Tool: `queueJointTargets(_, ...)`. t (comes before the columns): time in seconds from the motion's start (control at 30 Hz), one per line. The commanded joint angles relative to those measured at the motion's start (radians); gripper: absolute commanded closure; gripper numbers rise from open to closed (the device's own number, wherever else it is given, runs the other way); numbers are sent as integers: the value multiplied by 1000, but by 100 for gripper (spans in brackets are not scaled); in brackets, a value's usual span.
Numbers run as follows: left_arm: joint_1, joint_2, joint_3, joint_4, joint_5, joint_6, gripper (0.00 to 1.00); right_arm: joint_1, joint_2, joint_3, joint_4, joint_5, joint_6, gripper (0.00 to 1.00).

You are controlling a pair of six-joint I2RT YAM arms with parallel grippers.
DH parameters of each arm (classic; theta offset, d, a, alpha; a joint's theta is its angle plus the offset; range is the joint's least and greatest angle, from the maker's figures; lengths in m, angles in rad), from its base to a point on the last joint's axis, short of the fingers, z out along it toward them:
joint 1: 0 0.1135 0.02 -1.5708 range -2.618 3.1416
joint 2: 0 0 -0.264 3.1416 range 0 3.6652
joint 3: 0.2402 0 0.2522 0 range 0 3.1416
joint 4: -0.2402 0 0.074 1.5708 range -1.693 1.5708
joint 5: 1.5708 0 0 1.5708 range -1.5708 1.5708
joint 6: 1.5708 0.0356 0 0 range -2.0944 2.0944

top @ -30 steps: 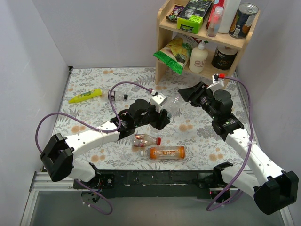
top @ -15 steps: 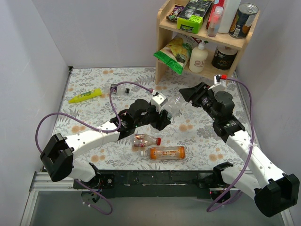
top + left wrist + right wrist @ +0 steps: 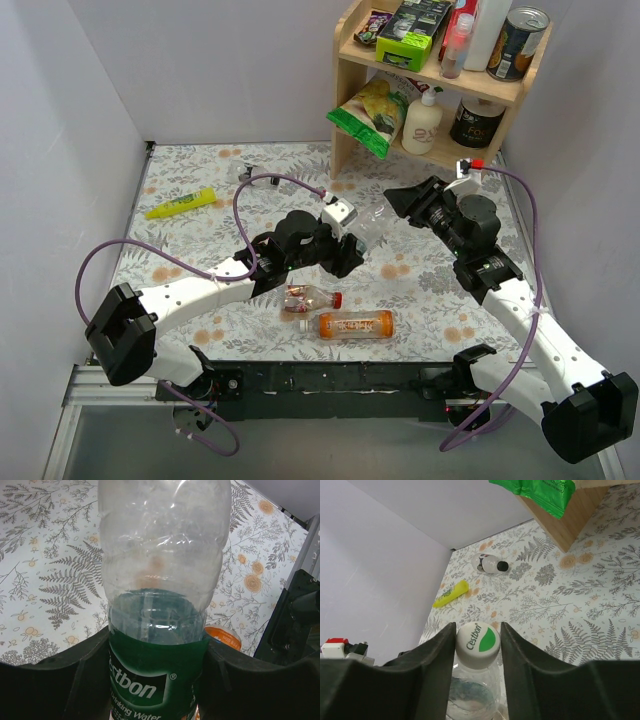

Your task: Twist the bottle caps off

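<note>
My left gripper (image 3: 157,667) is shut on the green-labelled bottle (image 3: 160,555), gripping it at the label and holding it off the table (image 3: 365,225). The bottle's white cap (image 3: 477,645) with a green leaf mark sits between the fingers of my right gripper (image 3: 478,630), which are still closing on its two sides. A reddish-labelled bottle with a red cap (image 3: 312,298) and an orange bottle (image 3: 355,324) lie near the front edge. A small bottle with a black cap (image 3: 490,564) lies at the back left.
A wooden shelf (image 3: 430,90) with tins, a lotion pump bottle and a hanging green snack bag (image 3: 372,115) stands at the back right. A yellow tube (image 3: 180,203) lies at the left. White walls close in the left and back.
My right gripper's fingers have closed in on the white cap. The small black-capped bottle has rolled toward the back wall. The left arm has held still with its bottle.
</note>
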Motion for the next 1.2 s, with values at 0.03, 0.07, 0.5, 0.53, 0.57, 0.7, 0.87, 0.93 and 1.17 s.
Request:
queueJointTargets(0.03, -1, -32, 9, 35, 22, -2, 49, 4, 1, 9, 59, -9, -8, 68)
queueJointTargets(0.07, -1, -35, 6, 38, 31, -4, 50, 4, 1, 6, 70, -15, -17, 74)
queueJointTargets(0.5, 148, -93, -45, 294, 658, -161, 50, -97, 20, 15, 336, -515, -121, 99)
queueJointTargets(0.53, 159, -90, -49, 340, 748, -185, 50, -99, 28, 23, 352, -553, -124, 99)
queueJointTargets(0.57, 183, -86, -52, 372, 801, -209, 50, -99, 36, 33, 391, -631, -127, 99)
queueJointTargets(0.7, 225, -57, -57, 533, 1007, -339, 50, -99, 62, 40, 500, -814, -124, 99)
queueJointTargets(0.87, 231, -37, -45, 575, 1113, -382, 50, -100, 47, 46, 496, -911, -176, 99)
queueJointTargets(0.93, 231, -24, -49, 631, 1131, -415, 50, -99, 34, 53, 461, -923, -202, 99)
queueJointTargets(1.17, 231, -14, -52, 606, 1082, -413, 50, -99, 10, 83, 334, -867, -293, 99)
